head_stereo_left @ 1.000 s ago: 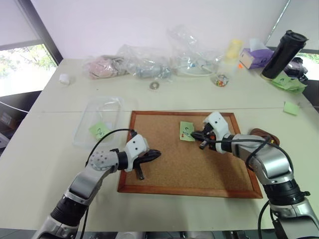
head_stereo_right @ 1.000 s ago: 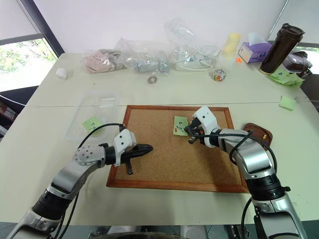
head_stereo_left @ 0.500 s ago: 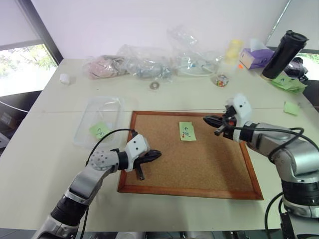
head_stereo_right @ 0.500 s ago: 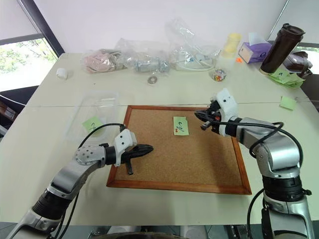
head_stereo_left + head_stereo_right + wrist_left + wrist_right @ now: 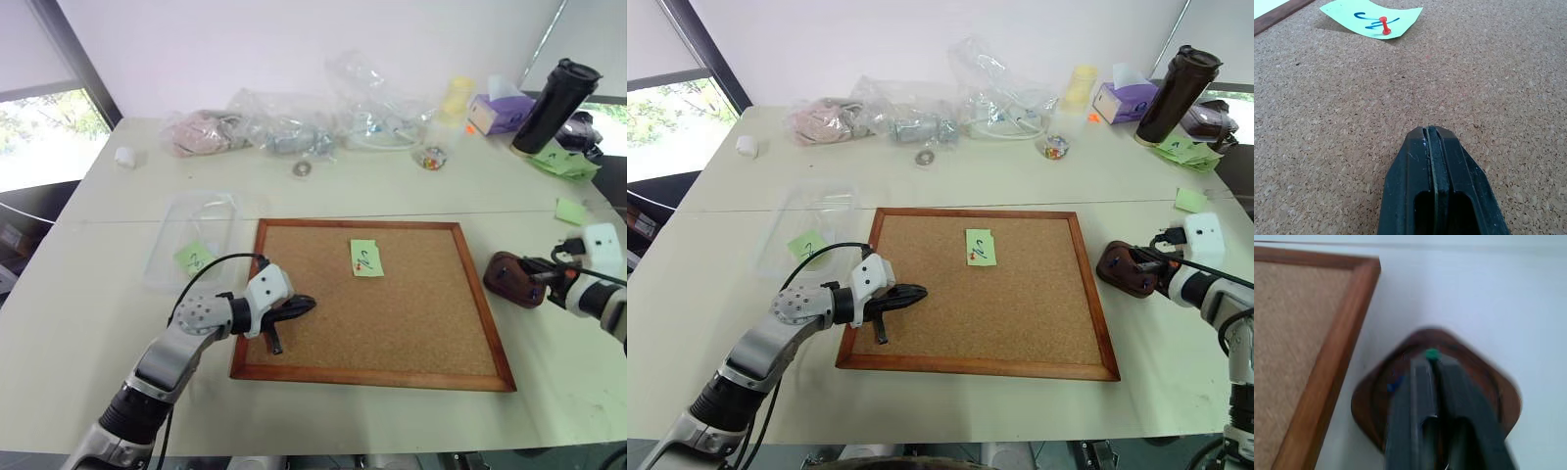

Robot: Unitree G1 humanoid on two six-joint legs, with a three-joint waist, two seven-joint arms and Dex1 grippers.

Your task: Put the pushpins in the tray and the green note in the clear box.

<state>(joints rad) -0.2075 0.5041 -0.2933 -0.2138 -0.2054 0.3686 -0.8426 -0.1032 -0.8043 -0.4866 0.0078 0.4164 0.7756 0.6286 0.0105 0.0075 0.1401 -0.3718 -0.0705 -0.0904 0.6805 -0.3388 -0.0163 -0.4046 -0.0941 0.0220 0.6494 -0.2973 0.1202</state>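
The green note (image 5: 366, 258) lies on a cork board (image 5: 392, 328), pinned by a red pushpin (image 5: 1384, 24) through its dark scribble. My right gripper (image 5: 534, 275) hovers over the dark oval tray (image 5: 496, 277), just right of the board, and is shut on a green pushpin (image 5: 1432, 354) at its tip. A small blue thing (image 5: 1395, 382) lies in the tray (image 5: 1366, 401). My left gripper (image 5: 306, 304) is shut and empty, low over the board's left part. The clear box (image 5: 217, 208) sits left of the board with another scribbled green note (image 5: 196, 258) in it.
Clear plastic bags (image 5: 284, 122) line the back of the table, with a small jar of beads (image 5: 432, 157), a purple tissue box (image 5: 498, 113) and a black tumbler (image 5: 556, 103). Loose green notes (image 5: 571, 211) lie at the far right, near the table edge.
My right gripper left the green note on the board and swung right, to above the tray. The left arm has stayed still.
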